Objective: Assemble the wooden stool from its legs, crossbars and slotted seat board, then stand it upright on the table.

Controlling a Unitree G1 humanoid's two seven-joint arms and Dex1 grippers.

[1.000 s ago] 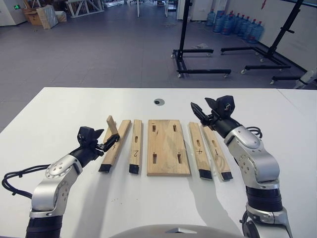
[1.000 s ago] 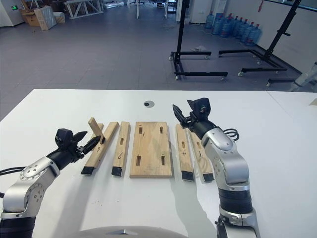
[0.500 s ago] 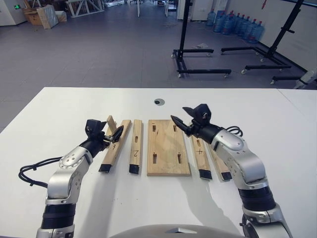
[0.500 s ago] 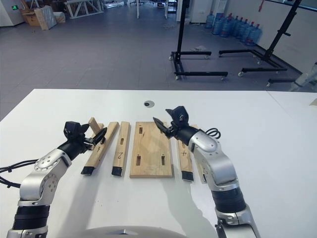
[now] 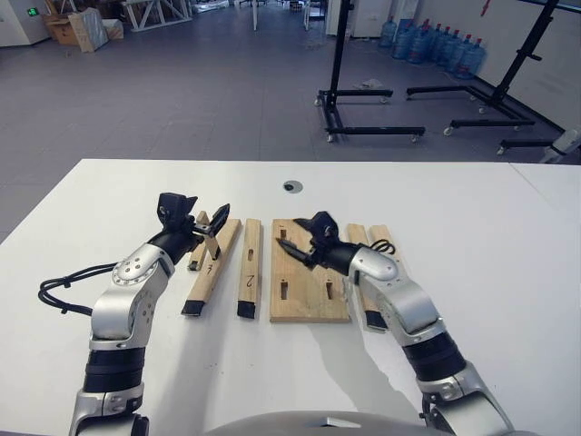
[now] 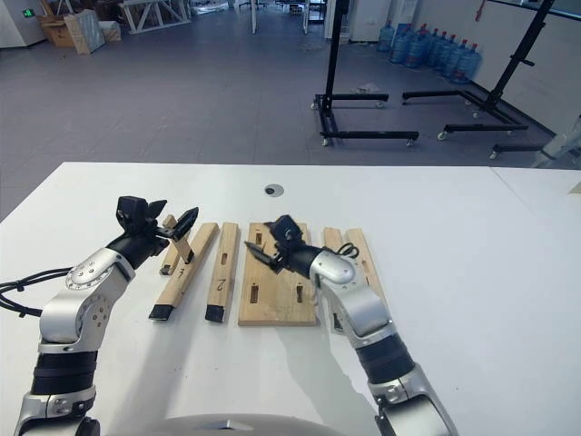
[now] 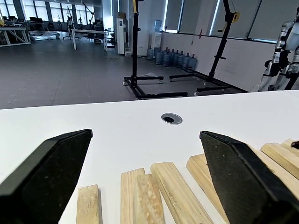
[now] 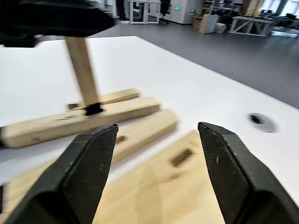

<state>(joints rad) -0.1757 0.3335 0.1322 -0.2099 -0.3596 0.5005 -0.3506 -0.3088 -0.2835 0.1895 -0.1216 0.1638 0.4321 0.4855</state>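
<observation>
**Probably stiff, light wood: pinch the narrow edges**

Both are spread apart: my left hand point(image 5: 207, 229) flanks the crossbar point(image 8: 83, 65) standing in a leg point(image 5: 209, 271) at nine o'clock of the seat board point(image 5: 309, 295); my right hand point(image 5: 286, 252) hovers over that board, flat on the bench point(image 5: 109, 209).

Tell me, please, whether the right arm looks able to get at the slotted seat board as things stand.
Probably yes. The right gripper is open and hangs just above the far left part of the seat board, with nothing between the two, and no other piece lies on top of the board.
</observation>
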